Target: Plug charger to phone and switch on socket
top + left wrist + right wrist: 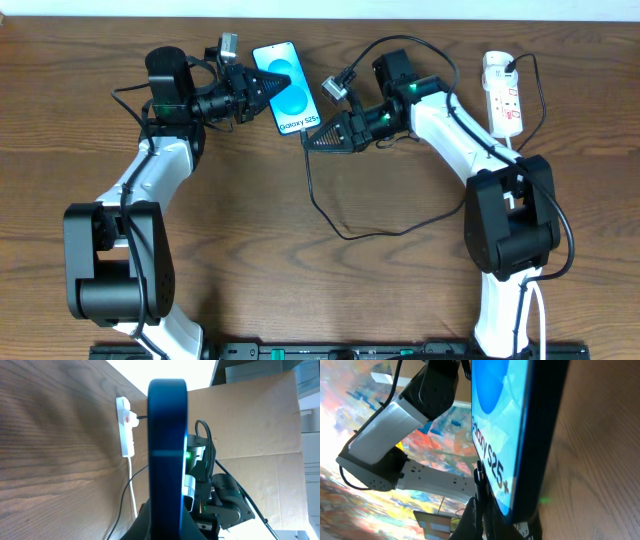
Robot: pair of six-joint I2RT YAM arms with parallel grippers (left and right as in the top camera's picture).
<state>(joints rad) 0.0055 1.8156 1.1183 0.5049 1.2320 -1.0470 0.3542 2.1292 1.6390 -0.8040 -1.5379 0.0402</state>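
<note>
The phone [291,84], cyan screen reading "Galaxy S25", is at the back centre of the table. My left gripper [267,91] is shut on its front and back faces, at one long edge; the left wrist view shows the phone [167,450] edge-on between the jaws. My right gripper [308,140] is shut on the charger's connector tip at the phone's bottom end. In the right wrist view the tip [480,477] touches the phone's [500,420] lower edge; I cannot tell if it is seated. The black cable [345,232] loops over the table to the white socket [503,100], where its plug sits.
The socket [126,427] lies at the back right, its white cord running toward the right arm's base. The slack cable loop lies on the wood between the two arms. Both arm bases stand at the near edge. A cardboard wall stands at the table's right side.
</note>
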